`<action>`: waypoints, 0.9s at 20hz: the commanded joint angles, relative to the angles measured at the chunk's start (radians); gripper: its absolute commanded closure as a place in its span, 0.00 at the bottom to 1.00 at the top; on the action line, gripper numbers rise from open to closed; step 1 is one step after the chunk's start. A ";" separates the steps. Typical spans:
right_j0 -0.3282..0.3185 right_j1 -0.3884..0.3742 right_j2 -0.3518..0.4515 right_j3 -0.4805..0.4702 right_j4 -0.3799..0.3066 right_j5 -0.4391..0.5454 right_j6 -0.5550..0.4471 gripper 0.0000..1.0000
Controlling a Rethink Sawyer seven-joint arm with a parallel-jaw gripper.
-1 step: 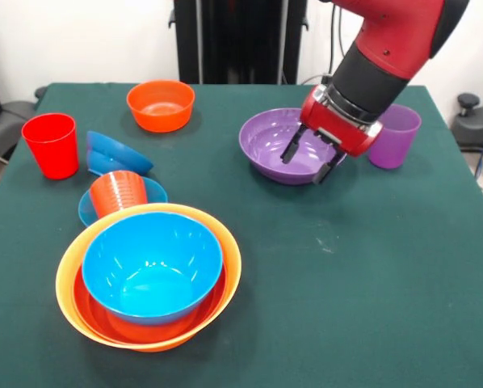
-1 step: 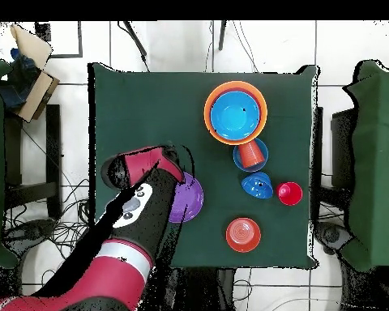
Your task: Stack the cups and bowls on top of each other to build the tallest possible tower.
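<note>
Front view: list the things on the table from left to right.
Red cup → tipped dark blue bowl → orange bowl → purple bowl → gripper → purple cup. The nested stack and the orange-red cup overlap too much to place.

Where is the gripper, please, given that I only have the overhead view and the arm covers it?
Observer: The gripper hangs open and empty over the purple bowl.
Operator: Is there a purple cup anywhere?
Observer: Yes, the purple cup stands upright beside that bowl, under the arm in your view.
Operator: How does the orange-red cup sit?
Observer: The orange-red cup leans tilted in the small light blue bowl, not upright.
</note>
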 commanded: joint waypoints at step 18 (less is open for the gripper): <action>-0.090 -0.247 0.171 0.082 0.115 0.183 -0.039 0.00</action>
